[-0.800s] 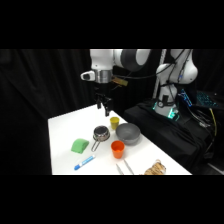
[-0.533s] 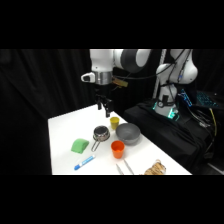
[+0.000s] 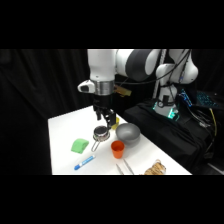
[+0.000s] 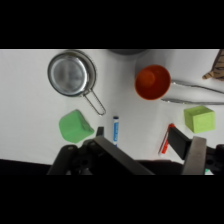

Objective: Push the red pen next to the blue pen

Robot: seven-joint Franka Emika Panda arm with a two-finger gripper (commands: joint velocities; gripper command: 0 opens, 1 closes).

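Presently, the contents stood as listed, each placed against the orange cup.
Table (image 3: 62, 127): white, carrying all items.
Orange cup (image 3: 117, 148): upright, near the table's middle; in the wrist view (image 4: 152, 82) seen from above.
Blue pen (image 3: 84, 162): lay flat, down-left of the orange cup in the side view; in the wrist view (image 4: 115, 130) below and left of the cup, well apart.
Red pen (image 4: 165, 139): shown in the wrist view only, below and slightly right of the orange cup, partly covered by a dark finger; well apart from the blue pen.
Metal strainer (image 3: 100, 134): just up-left of the orange cup, handle pointing down.
Green sponge (image 3: 79, 146): left of the orange cup, beyond the strainer.
Grey bowl (image 3: 128, 133): just up-right of the orange cup.
Lime block (image 4: 199, 118): wrist view, below-right of the orange cup.
Hand (image 3: 106, 118): hung above the strainer, up-left of the orange cup; held nothing; fingers were spread wide.
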